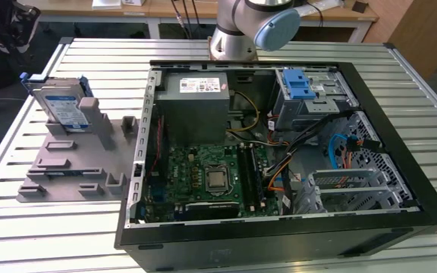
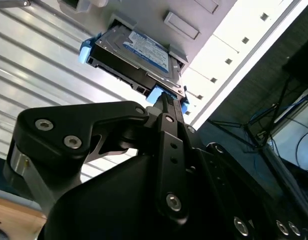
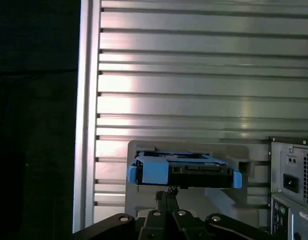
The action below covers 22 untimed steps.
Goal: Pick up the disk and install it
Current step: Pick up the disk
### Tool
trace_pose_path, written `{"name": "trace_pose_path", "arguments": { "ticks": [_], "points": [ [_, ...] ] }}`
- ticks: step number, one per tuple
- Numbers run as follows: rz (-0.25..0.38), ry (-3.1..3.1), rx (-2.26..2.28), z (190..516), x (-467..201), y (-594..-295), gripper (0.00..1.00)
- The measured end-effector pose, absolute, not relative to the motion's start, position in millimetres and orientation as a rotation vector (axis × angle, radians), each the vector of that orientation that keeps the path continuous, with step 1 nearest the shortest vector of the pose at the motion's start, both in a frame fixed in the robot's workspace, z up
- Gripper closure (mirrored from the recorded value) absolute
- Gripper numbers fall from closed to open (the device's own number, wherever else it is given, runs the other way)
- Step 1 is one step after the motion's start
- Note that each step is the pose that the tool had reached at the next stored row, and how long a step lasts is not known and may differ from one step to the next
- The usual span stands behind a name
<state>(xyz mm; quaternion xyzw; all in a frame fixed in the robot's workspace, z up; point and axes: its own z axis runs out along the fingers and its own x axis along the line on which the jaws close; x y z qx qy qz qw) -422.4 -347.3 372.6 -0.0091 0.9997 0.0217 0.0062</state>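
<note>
The disk is a silver-grey drive with a white-and-blue label in a blue carrier. It stands on edge in a grey holder at the exterior view's left, beside the open computer case. The disk appears in both wrist views, still seated in the holder. My gripper hangs some way off it, in line with its blue end. The dark fingers are closed together with nothing between them.
The case lies open on a slatted metal table. Inside are a grey power supply box, a green motherboard, a silver cage with a blue latch and a lower drive cage. The arm's base stands behind the case.
</note>
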Motion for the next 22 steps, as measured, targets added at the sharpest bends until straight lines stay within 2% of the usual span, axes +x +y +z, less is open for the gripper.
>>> {"name": "trace_pose_path", "arguments": {
  "ticks": [22],
  "points": [
    [0.070, 3.070, -0.644, 371.2, -422.4, -347.3, 0.89]
  ]
}}
